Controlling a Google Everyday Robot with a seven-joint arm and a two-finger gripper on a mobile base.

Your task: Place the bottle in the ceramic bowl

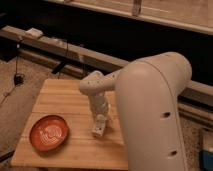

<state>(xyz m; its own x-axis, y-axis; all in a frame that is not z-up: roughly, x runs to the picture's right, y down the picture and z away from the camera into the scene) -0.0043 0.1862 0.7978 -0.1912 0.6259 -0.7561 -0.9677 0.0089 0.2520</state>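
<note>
The ceramic bowl (49, 134) is orange-red with pale swirls and sits on the front left of the wooden table (60, 97). My whitish gripper (98, 130) with a brownish patch is at the table's front middle, to the right of the bowl and apart from it. My gripper (100, 121) points down over the bare table. I cannot tell where the bottle is. My large white arm (150, 110) fills the right side and hides the table's right part.
A long dark rail (75, 50) with cables runs behind the table. Speckled floor (20, 90) lies to the left. A blue object (207, 150) is at the right edge.
</note>
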